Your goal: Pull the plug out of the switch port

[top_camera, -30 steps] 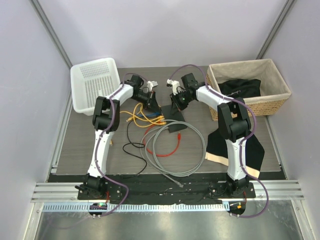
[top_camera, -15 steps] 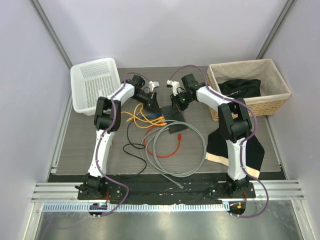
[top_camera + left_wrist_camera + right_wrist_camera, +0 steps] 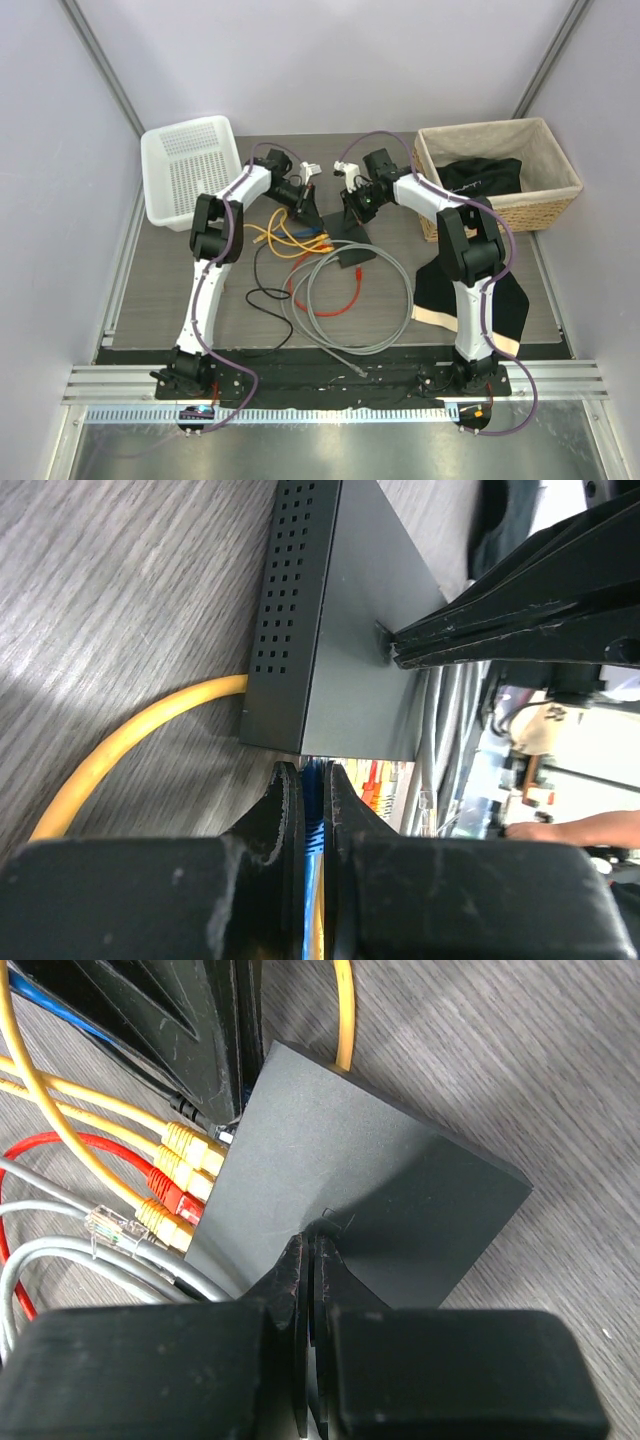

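Now the left gripper [image 3: 311,773] pinches the blue plug [image 3: 315,815] at the switch [image 3: 350,630] edge. The right gripper [image 3: 310,1246], closed tight, holds the switch down. The blue plug seems not out yet.

Plain pale lilac walls close the cell in: a back wall [image 3: 330,60] and two side walls [image 3: 50,200], meeting at slanted grey metal posts [image 3: 100,65]. The counter [image 3: 160,290] is dark grey wood-grain, lit evenly and softly from above. Along its near edge runs a silver aluminium rail [image 3: 110,383], then a white slotted strip [image 3: 330,413], then a brushed metal sheet [image 3: 330,450] with dull glare.
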Robot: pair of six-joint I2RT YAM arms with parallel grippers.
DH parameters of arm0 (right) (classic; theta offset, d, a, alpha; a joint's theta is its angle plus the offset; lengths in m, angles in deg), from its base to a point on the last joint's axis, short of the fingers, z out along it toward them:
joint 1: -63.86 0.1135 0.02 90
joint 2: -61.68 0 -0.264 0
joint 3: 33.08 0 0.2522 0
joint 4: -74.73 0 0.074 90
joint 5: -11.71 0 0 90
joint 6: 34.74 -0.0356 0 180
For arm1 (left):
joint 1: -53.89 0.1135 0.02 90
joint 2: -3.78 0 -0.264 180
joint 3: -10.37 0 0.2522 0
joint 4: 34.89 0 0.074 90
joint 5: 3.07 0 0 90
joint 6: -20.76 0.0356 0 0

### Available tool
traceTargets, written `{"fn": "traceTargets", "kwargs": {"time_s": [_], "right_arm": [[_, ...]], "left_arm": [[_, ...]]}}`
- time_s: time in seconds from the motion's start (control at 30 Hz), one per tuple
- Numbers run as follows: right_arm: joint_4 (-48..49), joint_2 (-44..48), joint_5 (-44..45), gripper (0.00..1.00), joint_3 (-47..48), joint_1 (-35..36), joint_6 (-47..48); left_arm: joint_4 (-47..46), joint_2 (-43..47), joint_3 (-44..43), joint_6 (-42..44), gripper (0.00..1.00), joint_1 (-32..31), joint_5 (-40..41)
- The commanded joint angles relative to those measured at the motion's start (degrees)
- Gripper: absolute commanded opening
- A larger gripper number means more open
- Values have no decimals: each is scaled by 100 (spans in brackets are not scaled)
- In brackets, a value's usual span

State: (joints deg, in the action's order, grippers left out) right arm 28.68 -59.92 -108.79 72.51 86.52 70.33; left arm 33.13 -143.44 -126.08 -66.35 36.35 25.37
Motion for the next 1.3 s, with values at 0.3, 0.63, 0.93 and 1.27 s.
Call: {"fn": "traceTargets", "kwargs": {"time_s": [0.3, 0.63, 0.93, 1.27], "right_arm": [[-506, -426, 774, 1, -587, 143, 426], [-506, -443, 967, 1, -622, 143, 576], [-497, -443, 1081, 1, -842, 143, 541], [-497, -329, 1468, 1, -983, 116, 682]], "left_arm": [[1175, 369, 395, 1837, 0, -83, 777], [2527, -79, -282, 2575, 0, 172, 417], [2001, -639, -1952, 1584, 0, 172, 276], [1815, -512, -1194, 1283, 0, -4, 162]]}}
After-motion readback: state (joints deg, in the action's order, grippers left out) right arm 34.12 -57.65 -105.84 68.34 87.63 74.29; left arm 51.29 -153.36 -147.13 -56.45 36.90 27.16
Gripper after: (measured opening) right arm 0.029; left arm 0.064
